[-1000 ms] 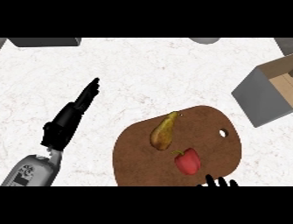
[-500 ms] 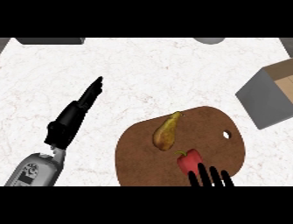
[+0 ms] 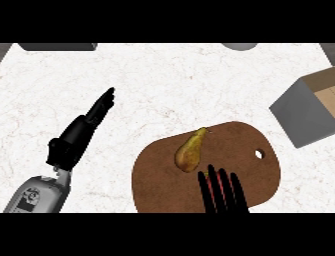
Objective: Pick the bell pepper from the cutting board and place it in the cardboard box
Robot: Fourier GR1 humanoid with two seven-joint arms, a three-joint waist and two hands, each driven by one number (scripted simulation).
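Head view, for you: left robot hand [image 3: 81, 132] is open, black fingers straight, over the white marbled surface [image 3: 170, 80], well apart from the board. Right robot hand [image 3: 222, 195] is open too, straight fingers over the bell pepper [image 3: 217, 186]. Only a red sliver of it shows between them, on the rounded brown cutting board [image 3: 262, 175]. A yellow-brown pear-shaped fruit [image 3: 190, 150] lies just beside. The cardboard box [image 3: 306, 110], grey walls and tan inside, is at right.

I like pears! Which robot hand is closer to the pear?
Right. The right hand is right beside the pear, over the cutting board; the left hand is far off to the pear's left.
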